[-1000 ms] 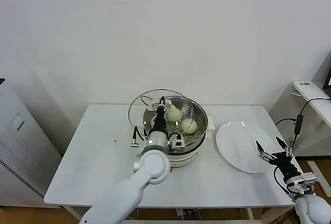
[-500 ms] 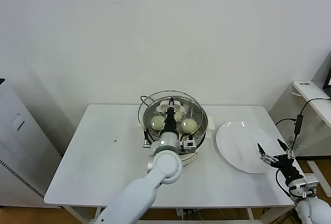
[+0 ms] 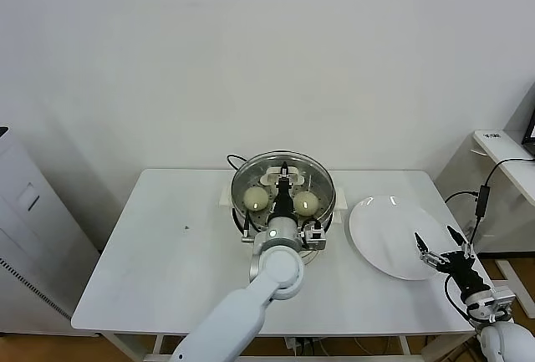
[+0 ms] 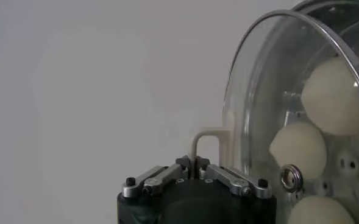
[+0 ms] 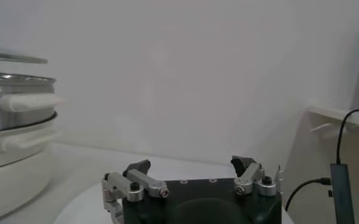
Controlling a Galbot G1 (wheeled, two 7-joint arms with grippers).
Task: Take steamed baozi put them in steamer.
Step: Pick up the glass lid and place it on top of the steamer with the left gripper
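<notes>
The steamer (image 3: 332,198) stands at the middle of the table with the round glass lid (image 3: 266,167) lying over it. My left gripper (image 3: 284,177) is shut on the lid's cream handle (image 4: 208,136) above the steamer's centre. Through the glass I see steamed baozi (image 3: 257,198) (image 3: 307,203) in the head view. In the left wrist view, four cream-white buns (image 4: 333,97) (image 4: 298,146) (image 4: 316,210) rest on the perforated floor behind the lid (image 4: 258,115). My right gripper (image 3: 441,247) waits open over the near right edge of the white plate (image 3: 386,232), holding nothing.
The white table (image 3: 167,253) has free room to the steamer's left. A black cord runs behind the steamer. In the right wrist view the steamer (image 5: 11,105) shows far off past the open gripper (image 5: 192,165). A side desk with cables (image 3: 485,199) stands at the right.
My left gripper has carried the glass lid to the right, from tilted at the steamer's left rim to level over the steamer. The right gripper has barely moved.
</notes>
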